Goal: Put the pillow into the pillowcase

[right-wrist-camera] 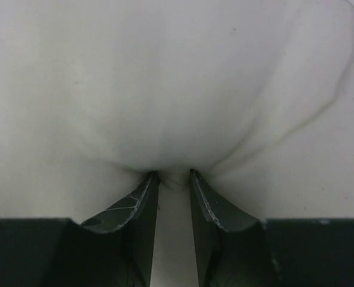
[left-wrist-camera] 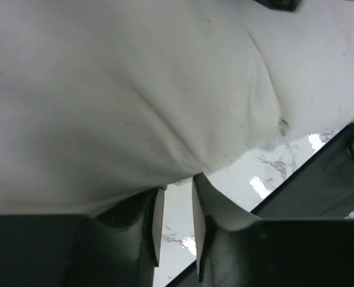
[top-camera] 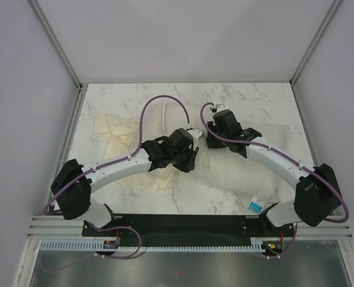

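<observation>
The plump white pillow lies on the right half of the table, with its blue tag at the near edge. Limp and cream, the pillowcase lies crumpled at the left. My left gripper hovers between the two, jaws slightly open, with bare marble showing through the gap. Off-white fabric hangs over its fingertips; I cannot tell whether it is pillow or pillowcase. My right gripper presses into the pillow's far left end. Its jaws pinch a small pucker of pillow fabric.
The marble table is walled by white panels at the back and both sides. A black base plate runs along the near edge between the arm bases. Purple cables loop above both wrists.
</observation>
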Robot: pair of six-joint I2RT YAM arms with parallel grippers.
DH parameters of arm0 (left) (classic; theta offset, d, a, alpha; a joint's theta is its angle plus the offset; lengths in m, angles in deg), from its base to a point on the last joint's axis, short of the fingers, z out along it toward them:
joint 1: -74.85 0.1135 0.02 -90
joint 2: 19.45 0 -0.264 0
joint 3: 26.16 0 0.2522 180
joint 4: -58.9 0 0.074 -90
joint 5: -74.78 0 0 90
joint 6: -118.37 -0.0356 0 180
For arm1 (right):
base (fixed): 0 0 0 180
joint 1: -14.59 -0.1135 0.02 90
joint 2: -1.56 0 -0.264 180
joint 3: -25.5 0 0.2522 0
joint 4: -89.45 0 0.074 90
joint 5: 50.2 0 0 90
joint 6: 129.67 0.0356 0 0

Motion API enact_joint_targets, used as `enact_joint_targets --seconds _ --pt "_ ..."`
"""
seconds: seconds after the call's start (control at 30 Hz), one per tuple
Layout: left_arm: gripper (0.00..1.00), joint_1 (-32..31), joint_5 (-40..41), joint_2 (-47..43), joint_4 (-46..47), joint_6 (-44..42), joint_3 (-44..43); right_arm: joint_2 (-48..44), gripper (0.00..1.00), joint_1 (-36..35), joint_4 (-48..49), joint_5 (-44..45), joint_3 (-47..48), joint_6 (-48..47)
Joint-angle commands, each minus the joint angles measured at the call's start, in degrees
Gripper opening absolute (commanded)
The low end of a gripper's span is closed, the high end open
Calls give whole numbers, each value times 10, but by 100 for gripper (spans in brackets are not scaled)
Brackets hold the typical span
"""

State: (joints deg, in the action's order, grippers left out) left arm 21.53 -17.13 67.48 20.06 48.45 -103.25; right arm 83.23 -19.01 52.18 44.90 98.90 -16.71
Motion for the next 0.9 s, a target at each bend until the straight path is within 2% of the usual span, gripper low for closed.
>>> enact_joint_targets --seconds 0.0,0.13,0.4,0.5,0.6,0.87 --pt "34 -26 41 -43 8 -15 -58 21 35 -10 35 8 -20 23" --pt "40 -19 136 -70 -103 -7 -128 3 35 -11 45 16 -42 16" --pt "42 59 193 -95 -140 4 -187 -32 35 -10 51 25 -65 -3" --pt "43 95 259 -62 -196 14 -242 -40 36 -11 51 28 -68 -7" --pt "43 131 289 -20 -232 23 -273 -46 36 -11 51 28 -68 -11" --pt "43 208 288 80 -228 20 -326 -48 36 -11 47 18 -58 -15"
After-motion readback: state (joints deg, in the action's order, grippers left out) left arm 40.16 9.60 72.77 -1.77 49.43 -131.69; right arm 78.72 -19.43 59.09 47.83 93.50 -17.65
